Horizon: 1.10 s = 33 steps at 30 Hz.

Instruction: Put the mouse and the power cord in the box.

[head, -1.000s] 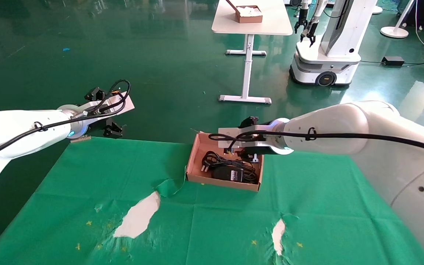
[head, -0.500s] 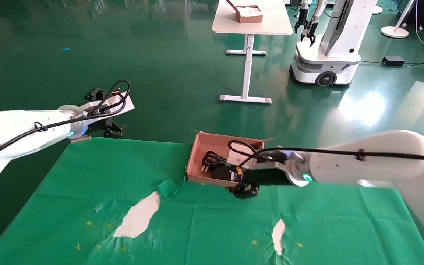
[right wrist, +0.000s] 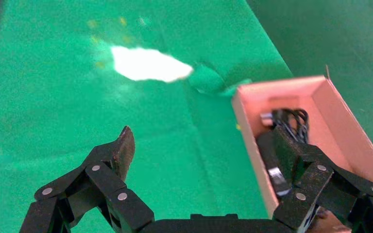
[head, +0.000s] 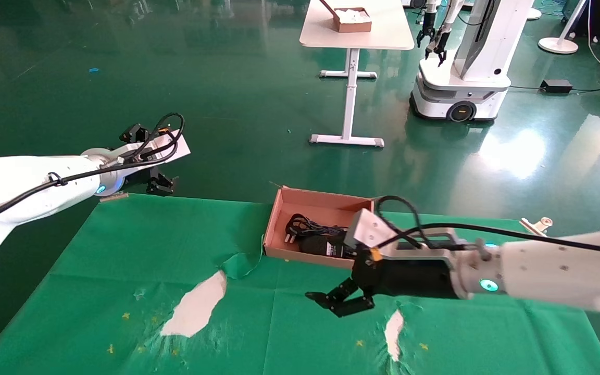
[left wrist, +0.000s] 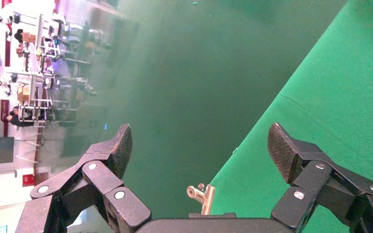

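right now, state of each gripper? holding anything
Left gripper: open, empty, at the table's far left corner.
Right gripper: open, empty, above the cloth near the box.

The scene is brightly and evenly lit from overhead. The glossy green floor [head: 237, 78] mirrors the room, with a broad white patch of glare just right of the far white table [head: 356, 31] and its legs. The green cloth [head: 138, 245] is matte and takes no glare; two pale worn patches on it read almost blown out. Shadows are soft and short: a faint one lies under the right gripper [head: 339, 302], and the inside of the box [head: 279, 219] is shaded near its walls. The head view bends straight lines toward its corners. In both wrist views, the near fingers [right wrist: 119, 150] look sharp.
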{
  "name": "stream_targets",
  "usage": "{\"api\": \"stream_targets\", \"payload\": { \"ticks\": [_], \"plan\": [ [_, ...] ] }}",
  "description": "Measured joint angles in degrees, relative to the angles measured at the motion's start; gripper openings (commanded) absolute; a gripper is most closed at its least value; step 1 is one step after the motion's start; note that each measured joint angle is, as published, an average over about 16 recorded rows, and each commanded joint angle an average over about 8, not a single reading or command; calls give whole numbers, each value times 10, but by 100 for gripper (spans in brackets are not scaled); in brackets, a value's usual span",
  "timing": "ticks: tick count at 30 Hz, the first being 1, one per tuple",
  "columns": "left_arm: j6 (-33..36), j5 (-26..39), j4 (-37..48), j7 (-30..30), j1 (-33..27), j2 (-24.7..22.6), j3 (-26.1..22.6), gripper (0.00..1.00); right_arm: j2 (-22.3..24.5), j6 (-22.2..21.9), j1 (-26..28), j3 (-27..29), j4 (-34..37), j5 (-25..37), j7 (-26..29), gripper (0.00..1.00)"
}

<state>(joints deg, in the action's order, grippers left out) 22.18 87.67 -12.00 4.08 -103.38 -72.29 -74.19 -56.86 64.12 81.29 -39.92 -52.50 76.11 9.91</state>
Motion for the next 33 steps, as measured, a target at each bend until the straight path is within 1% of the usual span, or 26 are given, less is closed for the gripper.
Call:
{"api": "stream_targets", "payload": {
  "ticks": [5, 10, 25, 33],
  "plan": [
    [23, -17, -22, 2, 15, 13, 21, 100, 36, 36, -33, 40, -35, -57, 1, 100],
    [63, -45, -61, 7, 41, 37, 57, 100, 73, 72, -66, 80, -70, -114, 3, 100],
    [223, -161, -216, 23, 147, 131, 204, 100, 180, 178, -163, 197, -174, -283, 7, 100],
    [309, -223, -300, 32, 204, 182, 284, 100, 213, 210, -192, 233, -205, -334, 8, 100]
  ]
}}
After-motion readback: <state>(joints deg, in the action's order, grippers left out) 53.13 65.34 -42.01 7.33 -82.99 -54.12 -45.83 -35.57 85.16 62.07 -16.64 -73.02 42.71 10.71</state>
